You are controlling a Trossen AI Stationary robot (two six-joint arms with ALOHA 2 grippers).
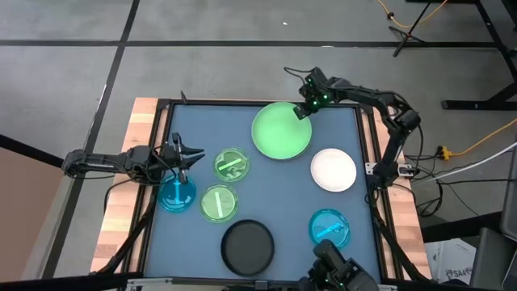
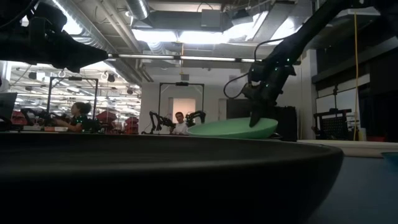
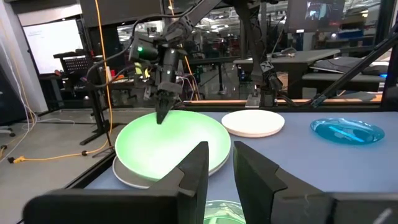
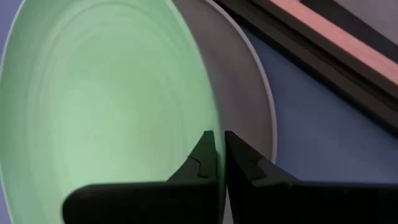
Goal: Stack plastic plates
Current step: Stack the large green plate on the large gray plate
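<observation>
The large light green plate point(image 1: 279, 129) lies on the large grey plate point(image 3: 127, 177) at the table's far side. My right gripper point(image 1: 304, 111) is shut on the green plate's far right rim. My left gripper point(image 1: 196, 156) hovers open at the left, pointing right, near a translucent blue plate point(image 1: 177, 195) and two translucent green plates point(image 1: 232, 164) point(image 1: 219, 203). A white plate point(image 1: 334, 170), a second blue plate point(image 1: 329, 228) and the black plate point(image 1: 248, 246) lie flat on the mat. My right gripper pinches the light green plate's rim point(image 4: 209, 106) on its far right side, one finger point(image 4: 200, 158) inside the dish and one point(image 4: 244, 163) outside. The fingers come from above, pointing down. The plate is tilted: the held side is raised and the opposite rim point(image 3: 163, 177) rests on the grey plate.
A black frame point(image 1: 367, 145) borders the blue mat, with wooden table edges point(image 1: 121, 202) outside it. The black plate's rim point(image 2: 186, 168) fills the foreground of the low view. Two people point(image 2: 79, 117) sit in the room beyond the table. Bare mat point(image 1: 275, 190) lies at the centre.
</observation>
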